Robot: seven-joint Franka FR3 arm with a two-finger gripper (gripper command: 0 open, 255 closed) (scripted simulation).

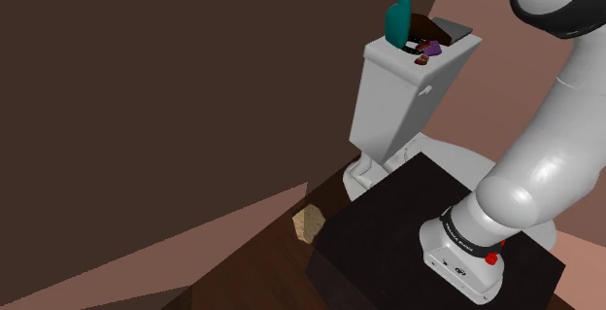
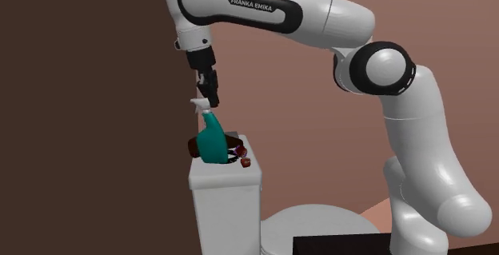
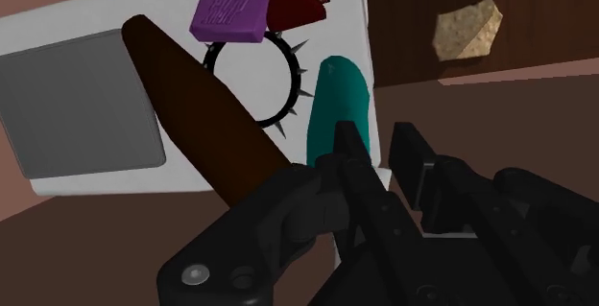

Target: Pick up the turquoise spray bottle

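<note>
Currently held: nothing
Gripper (image 2: 213, 99): one, fingers open at bottle's head
Toilet tank (image 1: 393, 89): one
Purple block (image 3: 228, 14): one

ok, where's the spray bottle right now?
In the shoulder view, the turquoise spray bottle stands on the toilet tank, toward its left end, right beside a brown oblong object.

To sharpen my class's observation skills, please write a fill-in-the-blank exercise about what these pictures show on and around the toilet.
1. The turquoise spray bottle stands upright on the tank of a white ____.
2. The block beside the spiked ring is ____.
3. The gripper is directly ____ the bottle.
4. The tan lump lies on the ____.

Missing words: toilet; purple; above; floor.
</note>
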